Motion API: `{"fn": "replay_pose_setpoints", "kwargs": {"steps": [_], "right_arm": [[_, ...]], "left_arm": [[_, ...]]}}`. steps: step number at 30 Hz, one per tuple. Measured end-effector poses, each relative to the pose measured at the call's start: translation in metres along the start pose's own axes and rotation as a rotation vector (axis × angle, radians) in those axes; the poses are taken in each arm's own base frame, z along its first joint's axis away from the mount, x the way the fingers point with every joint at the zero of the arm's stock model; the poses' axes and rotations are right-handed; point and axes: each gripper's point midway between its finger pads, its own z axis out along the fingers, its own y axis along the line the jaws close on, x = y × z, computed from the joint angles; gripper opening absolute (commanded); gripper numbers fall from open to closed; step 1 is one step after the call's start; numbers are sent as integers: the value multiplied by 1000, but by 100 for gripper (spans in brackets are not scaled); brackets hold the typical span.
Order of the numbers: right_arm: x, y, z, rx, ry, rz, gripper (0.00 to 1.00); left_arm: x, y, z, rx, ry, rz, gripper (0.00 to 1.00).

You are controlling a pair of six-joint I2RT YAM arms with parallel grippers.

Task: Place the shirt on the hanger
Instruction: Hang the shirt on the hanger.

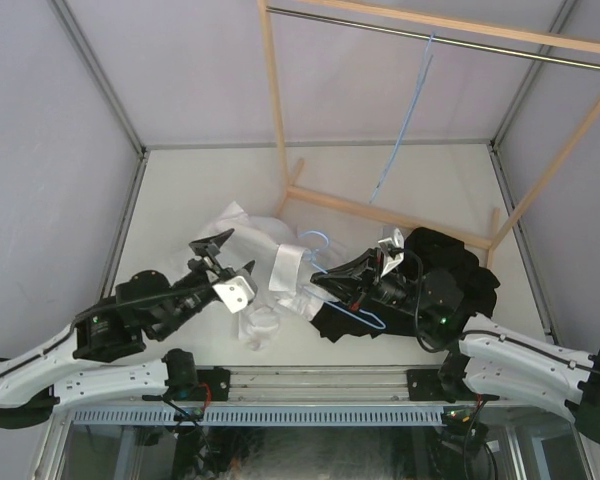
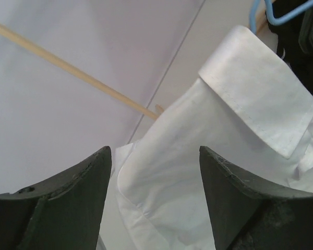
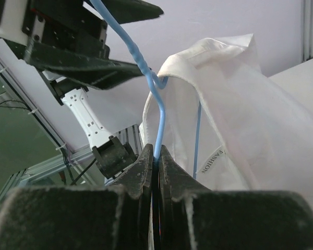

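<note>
right wrist: the hanger (image 3: 159,117) is pinched in the right pincer (image 3: 155,156), the shirt (image 3: 235,104) draped over it; the left pincer (image 2: 155,151) is spread but closing.

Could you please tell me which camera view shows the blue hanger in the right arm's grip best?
The right wrist view: the hanger runs large through the frame, pinched between the right fingers, with the shirt draped over it. The top view shows only small blue loops; the left wrist view catches just a corner.
</note>
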Motion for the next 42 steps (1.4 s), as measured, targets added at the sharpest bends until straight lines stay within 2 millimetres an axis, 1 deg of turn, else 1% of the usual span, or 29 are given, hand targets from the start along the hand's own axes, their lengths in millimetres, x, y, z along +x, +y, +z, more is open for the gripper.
{"fn": "replay_pose_setpoints", "kwargs": {"steps": [2,5,10,14,18,23,26,27,28,35,39,40,42], "right_arm": [[1,2,-1,-8,9,1,0],[5,6,-4,-22,30,-2,0],[12,12,-10,-45,71,-2,0],[14,20,-13,-70,87,-4,0],[17,25,-14,-90,99,-1,0],[19,26,-14,-101,108,2,0],[24,28,-14,-114,123,6,0],[25,29,-14,-118,128,8,0],[26,30,-13,-122,133,9,0],[33,29,-12,-123,154,16,0],[37,30,-11,-124,164,20,0],[37,29,-11,-124,165,21,0],[37,29,-11,-125,164,20,0]], "left_arm": [[7,-10,5,34,17,51,70],[9,-21,10,78,21,84,67],[7,-27,11,106,7,98,57],[6,-31,11,128,1,107,51],[10,-41,12,180,9,122,51],[12,-55,14,241,12,126,50],[11,-60,16,260,10,124,40],[12,-62,16,268,10,123,35],[12,-64,17,276,12,124,32],[17,-81,27,331,43,136,30],[18,-85,28,350,46,139,29],[17,-86,27,355,41,136,27],[15,-86,26,360,32,129,18]]}}
